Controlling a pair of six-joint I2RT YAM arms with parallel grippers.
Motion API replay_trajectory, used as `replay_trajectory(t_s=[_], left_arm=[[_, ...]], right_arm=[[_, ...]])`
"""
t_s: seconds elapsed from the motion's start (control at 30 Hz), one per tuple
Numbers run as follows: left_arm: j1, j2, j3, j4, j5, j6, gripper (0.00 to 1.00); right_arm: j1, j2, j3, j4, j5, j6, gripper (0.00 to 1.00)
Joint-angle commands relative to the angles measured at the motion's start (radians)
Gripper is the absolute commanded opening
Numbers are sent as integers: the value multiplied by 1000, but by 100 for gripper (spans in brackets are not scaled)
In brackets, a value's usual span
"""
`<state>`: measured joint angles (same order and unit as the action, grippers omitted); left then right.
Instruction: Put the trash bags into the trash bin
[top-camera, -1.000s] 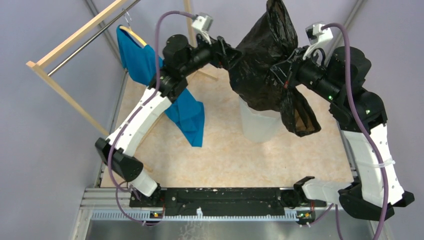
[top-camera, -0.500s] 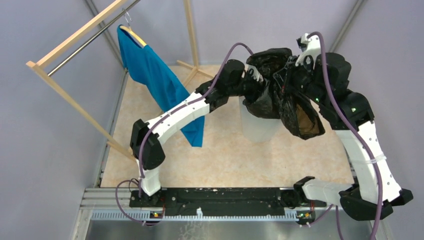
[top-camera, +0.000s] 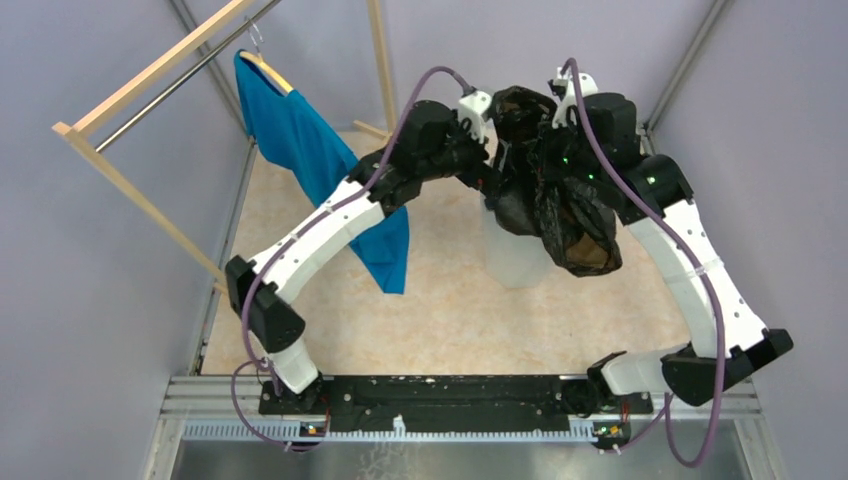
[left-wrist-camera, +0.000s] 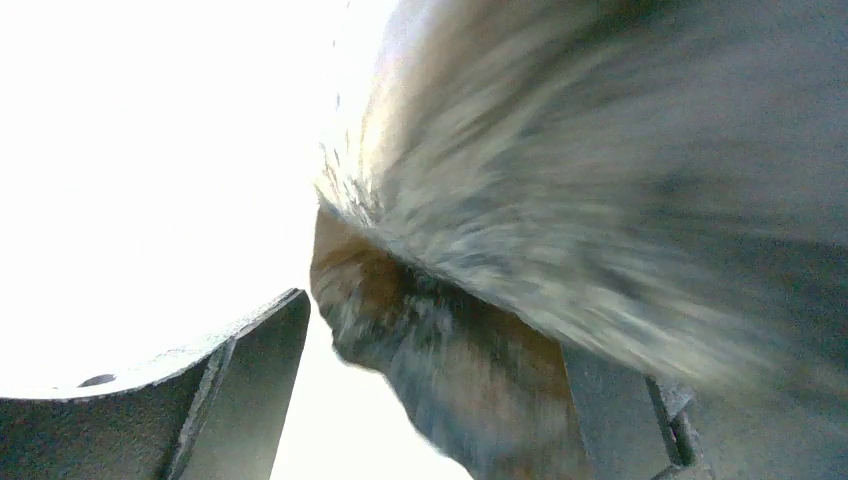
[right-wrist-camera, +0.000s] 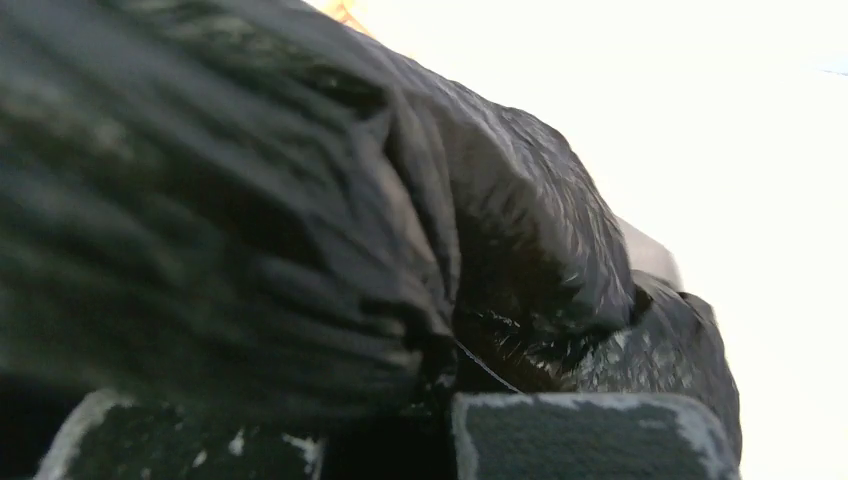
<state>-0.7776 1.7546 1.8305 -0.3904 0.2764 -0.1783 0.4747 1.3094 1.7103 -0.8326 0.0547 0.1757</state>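
One trash bag (top-camera: 560, 215), bunched above the trash bin (top-camera: 514, 262), clenched by right end effector (right-wrist-camera: 385, 425); left end effector (left-wrist-camera: 430, 335): hold cannot be told; film overhanging the bin could be dropped outside it

The bag (top-camera: 545, 195) is glossy black, turning see-through brown where the film thins at its near end. The bin (top-camera: 512, 262) is frosted white. The shirt (top-camera: 320, 170) at far left is plain bright blue. The table (top-camera: 450, 310) is mottled beige and cream. The rack (top-camera: 150, 68) is pale wood. The 2 arms (top-camera: 320, 235) are white with black joints and carry purple cables (top-camera: 436, 69). The walls (top-camera: 90, 300) are flat lavender-grey.
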Motion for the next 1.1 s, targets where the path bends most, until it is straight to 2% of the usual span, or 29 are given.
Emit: replay_trajectory(t_s=[0.0,0.23,0.43,0.5,0.6,0.73,1.07], left_arm=[[7,-156,-21,3,13,39,99],[8,-221,-91,41,130,29,97],[8,-196,-207,216,324,-115,77],[6,-172,-240,257,339,-157,72],[6,-150,-239,227,298,-168,63],[7,-223,-296,260,257,-150,77],[8,-380,-336,157,132,-85,85]], right_arm=[[-7,37,55,-18,48,-11,0],[-8,113,88,-72,15,8,0],[-8,133,-4,-57,-15,9,0],[-8,130,-37,-46,-24,14,0],[-8,129,-88,-34,-25,20,0],[-7,128,-186,11,-19,28,0],[-7,132,-427,248,21,83,0]])
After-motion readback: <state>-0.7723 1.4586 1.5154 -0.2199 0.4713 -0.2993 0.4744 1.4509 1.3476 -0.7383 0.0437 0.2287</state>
